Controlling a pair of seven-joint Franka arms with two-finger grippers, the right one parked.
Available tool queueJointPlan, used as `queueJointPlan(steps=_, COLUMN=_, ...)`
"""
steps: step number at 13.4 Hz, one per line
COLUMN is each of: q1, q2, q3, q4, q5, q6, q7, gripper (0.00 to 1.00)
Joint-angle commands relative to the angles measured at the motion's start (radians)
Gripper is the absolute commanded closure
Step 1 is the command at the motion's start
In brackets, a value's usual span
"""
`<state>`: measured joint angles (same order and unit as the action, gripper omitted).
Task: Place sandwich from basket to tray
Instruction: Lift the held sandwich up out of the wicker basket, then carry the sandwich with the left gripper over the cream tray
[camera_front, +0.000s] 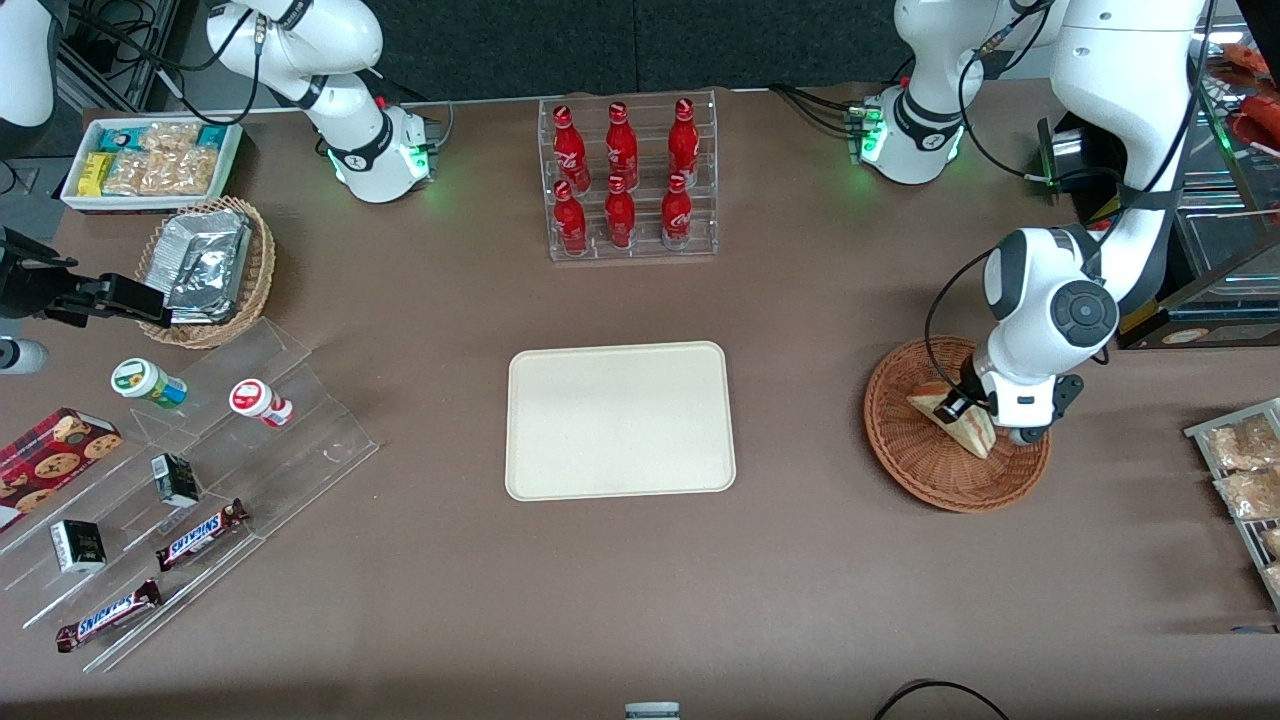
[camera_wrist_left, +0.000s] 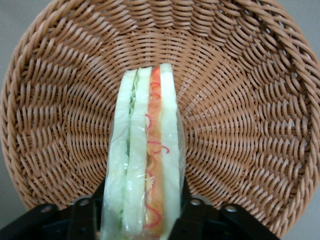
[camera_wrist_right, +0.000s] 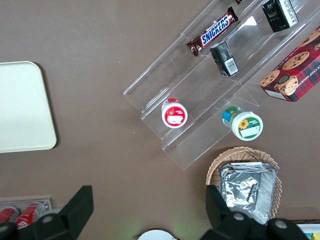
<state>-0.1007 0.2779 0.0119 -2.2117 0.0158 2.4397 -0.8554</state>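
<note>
Sandwich between the fingers, not yet clamped

My gripper (camera_wrist_left: 142, 212) is closing on the sandwich (camera_wrist_left: 145, 160) over the wicker basket (camera_front: 925, 470) (wrapper looks slippery); I'd lift straight, then carry it level to the tray (camera_front: 620, 420)

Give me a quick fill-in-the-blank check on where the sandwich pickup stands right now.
1. The sandwich sits between the end effector's two ____.
2. The end effector is down over the reddish-brown wicker ____, not over the tray.
3. The tray holds ____ items.
4. The rack above the tray in the front view holds ____ red bottles.

Missing words: fingers; basket; no; six
</note>
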Motion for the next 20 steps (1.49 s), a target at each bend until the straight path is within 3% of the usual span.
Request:
queueJointPlan(steps=1, q1=-0.007, q2=0.000, q3=-0.003, q4=0.026, q5=0.000, q6=-0.013, q7=-0.017, gripper=1.00)
queueJointPlan(steps=3, q1=-0.010, q2=-0.006, q3=-0.004, q4=0.084, q5=0.003, q6=-0.112, q7=-0.002, gripper=1.00)
queueJointPlan(steps=9, q1=-0.031, q2=-0.008, q3=-0.009, q4=0.434, q5=0.003, q6=-0.580, q7=0.131, gripper=1.00)
queueJointPlan(steps=12, q1=-0.036, q2=-0.006, q3=-0.125, q4=0.535, q5=0.003, q6=-0.695, q7=0.159, gripper=1.00)
queueJointPlan(steps=14, q1=-0.071, q2=0.010, q3=-0.193, q4=0.575, q5=0.009, q6=-0.711, q7=0.094, gripper=1.00)
queueJointPlan(steps=20, q1=-0.293, q2=0.135, q3=-0.196, q4=0.622, q5=0.016, q6=-0.578, q7=-0.027, gripper=1.00)
